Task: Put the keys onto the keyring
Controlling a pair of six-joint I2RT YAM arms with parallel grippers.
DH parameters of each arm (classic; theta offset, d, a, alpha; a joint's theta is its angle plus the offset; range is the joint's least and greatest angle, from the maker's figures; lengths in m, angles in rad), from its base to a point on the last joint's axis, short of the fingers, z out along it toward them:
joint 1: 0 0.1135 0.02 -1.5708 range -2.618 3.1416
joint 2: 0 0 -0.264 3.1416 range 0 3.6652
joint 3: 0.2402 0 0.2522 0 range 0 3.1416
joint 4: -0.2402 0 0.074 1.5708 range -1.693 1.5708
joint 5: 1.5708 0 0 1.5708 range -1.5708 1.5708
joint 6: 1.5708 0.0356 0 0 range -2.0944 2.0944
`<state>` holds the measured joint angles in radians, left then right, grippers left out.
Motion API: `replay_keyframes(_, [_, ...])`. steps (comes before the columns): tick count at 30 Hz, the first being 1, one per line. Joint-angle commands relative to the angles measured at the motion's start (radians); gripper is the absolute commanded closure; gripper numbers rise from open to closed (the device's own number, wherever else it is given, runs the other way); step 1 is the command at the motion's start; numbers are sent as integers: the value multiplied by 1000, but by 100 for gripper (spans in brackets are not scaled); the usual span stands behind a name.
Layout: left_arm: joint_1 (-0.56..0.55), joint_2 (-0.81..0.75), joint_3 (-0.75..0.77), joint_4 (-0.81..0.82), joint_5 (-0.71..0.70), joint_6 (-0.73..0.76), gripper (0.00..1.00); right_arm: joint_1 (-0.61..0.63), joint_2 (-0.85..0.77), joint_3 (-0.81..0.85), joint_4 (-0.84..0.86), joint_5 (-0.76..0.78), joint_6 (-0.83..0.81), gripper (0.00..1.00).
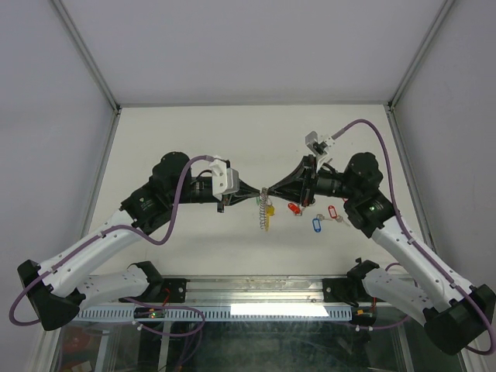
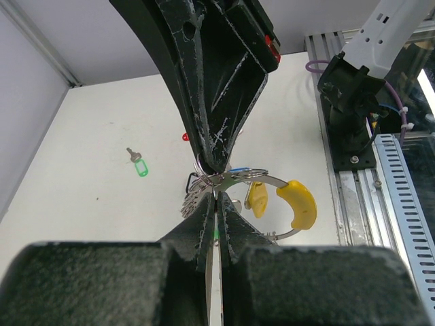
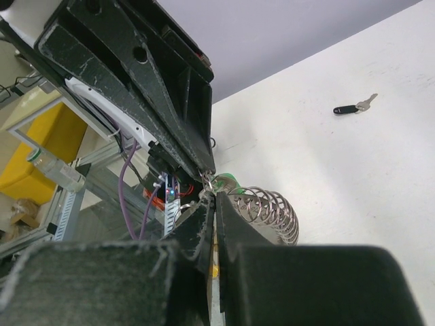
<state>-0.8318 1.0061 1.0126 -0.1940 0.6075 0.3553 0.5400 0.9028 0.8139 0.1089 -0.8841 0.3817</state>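
left fingers: one pair, pressed together, with the tips at the wire of the keyring.
right fingers: one pair, pressed together, tip to tip against the left pair.
grip: both pairs meet on the ring's wire, and I cannot tell which pair carries it.
keyring: one. It hangs from the point where the two tips meet, over the middle of the table.
ring parts: one spring-like coil on one side and one yellow segment on the other.
tags at the ring: two. One yellow tag is just beside the yellow segment, and one green tag is right at the fingertips. I cannot tell whether either is threaded on.
keys loose on the table: five counted across the views.
red key: lies near the ring, on the right arm's side.
second red key: lies further right, close to the right arm.
blue key: lies between the two red ones, nearer the front edge.
green key: seen in the left wrist view only, lying flat and well apart from the ring.
black key: seen in the right wrist view only, lying flat and well apart from the ring.
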Motion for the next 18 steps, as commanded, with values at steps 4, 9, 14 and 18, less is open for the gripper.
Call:
replay_keyframes(4, [-7, -18, -4, 26, -24, 14, 100, -7, -45, -68, 279, 67, 209, 100])
replay_keyframes(9, [-8, -14, -7, 42, -33, 6, 100, -7, -51, -128, 456, 100, 339, 100])
replay_keyframes(14, [-7, -12, -12, 64, -37, -5, 100, -7, -55, -170, 549, 148, 402, 100])
replay_keyframes(18, [-9, -12, -15, 75, -30, -15, 98, -6, -56, -191, 600, 178, 425, 100])
